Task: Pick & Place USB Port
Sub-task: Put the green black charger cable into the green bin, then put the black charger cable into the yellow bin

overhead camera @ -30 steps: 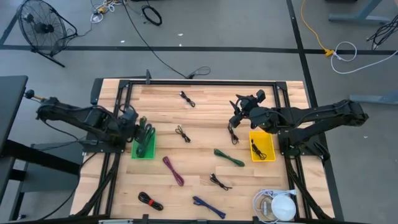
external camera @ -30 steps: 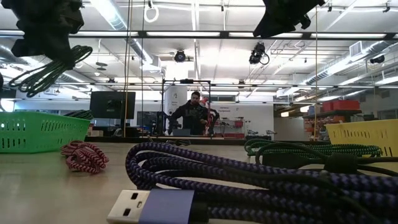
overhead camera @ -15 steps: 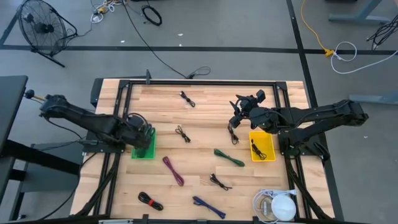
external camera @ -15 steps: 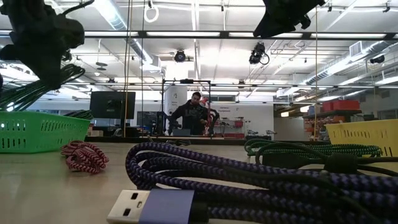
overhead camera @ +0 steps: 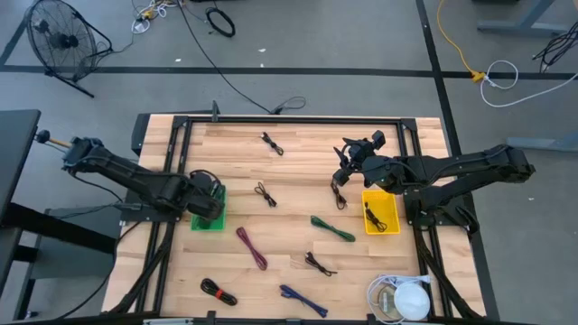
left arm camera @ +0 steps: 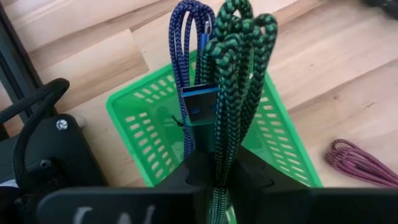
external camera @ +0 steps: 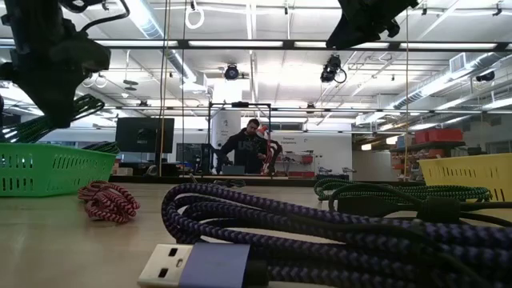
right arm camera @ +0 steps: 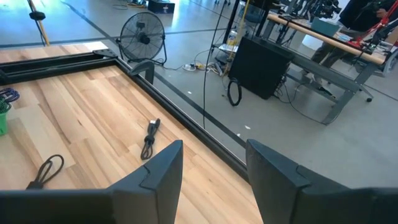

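My left gripper (overhead camera: 205, 196) is over the green basket (overhead camera: 209, 219) at the table's left side, shut on a coiled green-and-black braided cable (left arm camera: 240, 59). In the low view the coil (external camera: 52, 120) hangs below that gripper (external camera: 50, 68) down to the basket's rim (external camera: 48, 152). A blue braided cable with a blue USB plug (left arm camera: 199, 106) shows right beside the green one; whether it is held too, I cannot tell. My right gripper (overhead camera: 342, 168) is raised by the yellow basket (overhead camera: 380, 212), and its fingers (right arm camera: 211, 165) are open with nothing between them. My left gripper pinches the green cable's coil (left arm camera: 219, 155) between its two fingers, several strands together. The fingers come steeply from above, pointing down into the basket. The coil's loops run on past the fingertips, and the bundle hangs slanted over the basket (left arm camera: 146, 127).
Loose cables lie on the wood: black ones (overhead camera: 272, 143) (overhead camera: 265, 193) (overhead camera: 319, 264), a green one (overhead camera: 332, 228), a maroon one (overhead camera: 252, 247), a blue one (overhead camera: 302, 300), a red-black one (overhead camera: 218, 292). The yellow basket holds a cable. A white object (overhead camera: 404, 299) sits at the near right corner.
My left gripper has gone down toward the green basket and tipped more steeply downward. The green cable coil has sunk with it, from above the basket's rim down to it. My right arm has kept still.
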`<state>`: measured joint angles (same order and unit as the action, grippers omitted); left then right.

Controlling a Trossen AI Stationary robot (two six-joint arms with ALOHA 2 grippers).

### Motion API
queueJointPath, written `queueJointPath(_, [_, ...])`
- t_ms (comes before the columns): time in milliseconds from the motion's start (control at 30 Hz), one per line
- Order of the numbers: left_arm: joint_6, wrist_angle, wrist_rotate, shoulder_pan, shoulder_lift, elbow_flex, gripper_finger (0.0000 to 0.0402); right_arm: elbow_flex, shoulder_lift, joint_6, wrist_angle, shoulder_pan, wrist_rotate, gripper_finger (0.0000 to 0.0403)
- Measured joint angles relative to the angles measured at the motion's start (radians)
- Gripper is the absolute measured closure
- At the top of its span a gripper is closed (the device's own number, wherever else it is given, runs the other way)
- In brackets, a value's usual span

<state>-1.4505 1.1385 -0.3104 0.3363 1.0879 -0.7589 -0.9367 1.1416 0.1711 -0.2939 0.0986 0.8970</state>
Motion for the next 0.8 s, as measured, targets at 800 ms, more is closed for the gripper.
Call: queueJointPath(800, [0.413,0.002,-0.451,-0.015,-0.037,-0.067,0.0249,0.0,0.053,0.028,0.024,-0.011,-0.176,0.0227])
